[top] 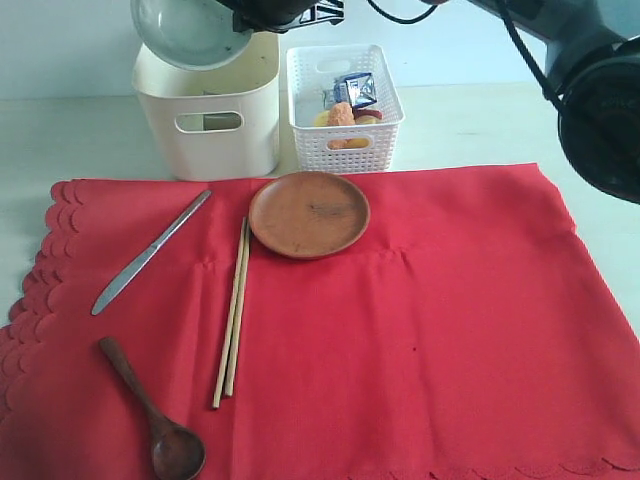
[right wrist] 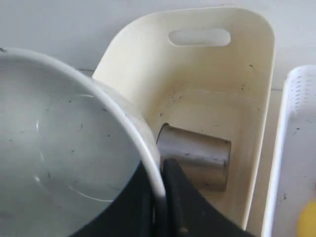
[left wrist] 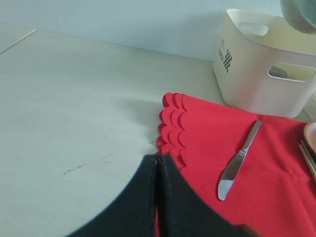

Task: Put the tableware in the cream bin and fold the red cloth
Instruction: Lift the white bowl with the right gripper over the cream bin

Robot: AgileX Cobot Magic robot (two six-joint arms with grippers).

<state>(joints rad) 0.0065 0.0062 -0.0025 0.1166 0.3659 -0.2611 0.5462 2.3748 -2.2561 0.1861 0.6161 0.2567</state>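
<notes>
Stowing was the step in hand: the right gripper [right wrist: 160, 197] clamped the white ceramic bowl [right wrist: 64, 148] by its rim, the cream bin [top: 215, 150] and steel cup [right wrist: 195, 153] just below it. Next, I judged: lower, clear the wall, release. The left gripper [left wrist: 158, 168] was closed and empty, with the silver knife [left wrist: 239, 160] ahead on the red cloth [top: 400, 330]. The lattice basket [top: 345, 145] stood beside the bin.

Bulky dark grey rounded arm housing [top: 605, 100], thin black cables [top: 522, 50] looping alongside; smooth matte black tapered fingers [left wrist: 133, 207] on left gripper [left wrist: 158, 159].
</notes>
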